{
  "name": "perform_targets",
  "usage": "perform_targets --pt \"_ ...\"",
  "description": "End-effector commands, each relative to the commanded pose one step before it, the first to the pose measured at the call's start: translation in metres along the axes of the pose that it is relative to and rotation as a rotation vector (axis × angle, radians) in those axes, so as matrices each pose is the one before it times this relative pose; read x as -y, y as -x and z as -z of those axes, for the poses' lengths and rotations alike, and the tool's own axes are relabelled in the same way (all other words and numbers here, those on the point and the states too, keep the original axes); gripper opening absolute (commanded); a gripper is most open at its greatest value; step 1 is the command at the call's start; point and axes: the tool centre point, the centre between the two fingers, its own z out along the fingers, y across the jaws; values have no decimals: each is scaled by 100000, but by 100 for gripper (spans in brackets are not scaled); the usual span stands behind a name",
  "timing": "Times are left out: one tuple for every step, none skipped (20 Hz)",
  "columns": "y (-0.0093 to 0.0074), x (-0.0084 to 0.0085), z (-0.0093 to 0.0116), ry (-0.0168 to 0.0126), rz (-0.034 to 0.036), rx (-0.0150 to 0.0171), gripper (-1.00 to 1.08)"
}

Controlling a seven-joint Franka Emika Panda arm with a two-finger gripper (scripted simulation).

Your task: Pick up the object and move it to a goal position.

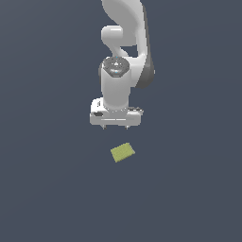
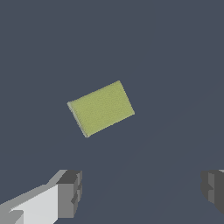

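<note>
The object [image 1: 123, 152] is 1 small, flat, yellow-green rectangular block, plain on its top face, lying flat on the dark slate-blue bench [image 1: 47, 189]. In the exterior view it sits a little below the middle of the picture, and its long edges are turned off square, running roughly from 8 o'clock up toward 2 o'clock. In the wrist view the same block [image 2: 101, 108] is seen from above, with a thin paler side face showing along 1 short end, and its long axis again slanted relative to the line between the 2 fingers.

Nothing touches the block. In the exterior view the gripper [image 1: 116, 127] hangs above it, at about 12 o'clock from the block, with bare bench showing between the short fingertips and the block's top.

The fingers [image 2: 70, 192] are spread wide: in the wrist view 1 grey pad stands at about 7 o'clock from the block and the other at about 4 o'clock, with open bench between them, and they hold nothing. The gap between them is plainly wider than the block.

Above the gripper, the white arm [image 1: 124, 42] rises to the upper edge of the exterior view, its wrist pointing straight down at the bench.
</note>
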Motion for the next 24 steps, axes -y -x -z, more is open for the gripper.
perform_targets --pt "-54 55 -102 -85 -1021 -1 100" --pt "-39 20 -66 -50 -752 -8 100" --pt "-47 31 -78 -69 -890 -15 100" --pt "-56 39 -90 -89 -1027 -23 100" --pt "-63 48 -102 -106 -1163 -30 100" --pt "-69 56 -113 -120 -1290 -34 100" --pt "-74 61 -124 -128 -1408 -35 100" --pt "-79 66 -136 -134 -1533 -34 100" --pt "-84 70 -148 -141 -1670 -34 100" --pt "-89 77 -159 -148 -1792 -34 100" --pt "-94 84 -172 -159 -1932 -36 100" --pt "-98 92 -185 -168 -2066 -37 100" --pt "-101 98 -198 -175 -2201 -36 100" --pt "-104 106 -211 -182 -2340 -36 100" --pt "-107 113 -224 -188 -2480 -36 100" --pt "-109 122 -238 -194 -2622 -36 100" --pt "-110 129 -251 -199 -2753 -35 100" --pt "-106 131 -255 -196 -2793 -33 100" --pt "-101 134 -256 -190 -2792 -32 100" --pt "-97 134 -257 -185 -2794 -30 100" --pt "-92 135 -258 -180 -2793 -29 100" --pt "-87 136 -259 -174 -2793 -28 100" --pt "-82 137 -260 -169 -2793 -28 100" --pt "-77 137 -261 -164 -2792 -28 100"
